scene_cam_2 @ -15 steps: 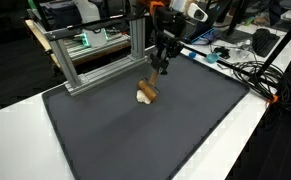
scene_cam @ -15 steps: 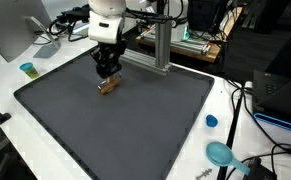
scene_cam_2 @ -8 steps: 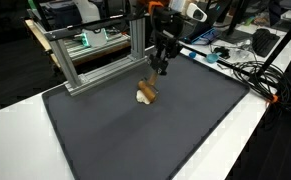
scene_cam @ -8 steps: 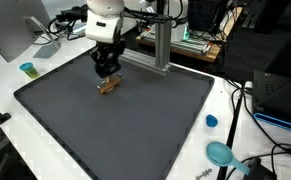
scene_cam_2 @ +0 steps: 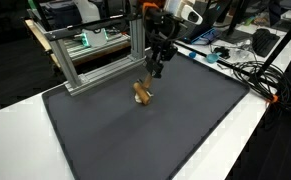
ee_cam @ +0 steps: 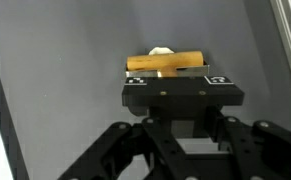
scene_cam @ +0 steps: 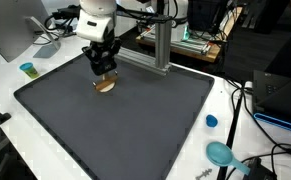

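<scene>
Hanging low over the dark mat (scene_cam: 135,125), the gripper (scene_cam: 104,75) had its jaws clamped on a short wooden roller (scene_cam: 105,85). The roller sat just under them near the mat's far edge, in front of the aluminium frame (scene_cam: 161,45). Whether the roller touched the mat could not be told. In the wrist view it lay crosswise at the jaw tips, something white behind it. A small blue cup (scene_cam: 27,69) stood well apart on the white worktop (scene_cam: 3,95).
</scene>
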Robot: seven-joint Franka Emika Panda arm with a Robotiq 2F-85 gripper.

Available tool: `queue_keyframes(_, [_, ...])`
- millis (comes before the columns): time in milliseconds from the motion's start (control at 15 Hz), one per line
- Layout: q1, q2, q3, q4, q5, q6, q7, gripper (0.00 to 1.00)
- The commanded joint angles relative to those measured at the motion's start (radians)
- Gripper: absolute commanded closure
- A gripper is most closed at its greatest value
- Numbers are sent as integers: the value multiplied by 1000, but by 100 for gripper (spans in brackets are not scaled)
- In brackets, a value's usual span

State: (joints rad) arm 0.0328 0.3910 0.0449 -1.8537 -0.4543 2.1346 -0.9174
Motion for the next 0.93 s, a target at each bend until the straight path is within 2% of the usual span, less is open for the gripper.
queue_keyframes(0, [-10, 46, -4, 9, 9, 5, 10, 79])
queue_keyframes(600, [-4, 86, -27, 70, -10, -61, 96, 79])
queue_keyframes(867, [-3, 91, -32, 91, 6, -88, 188, 79])
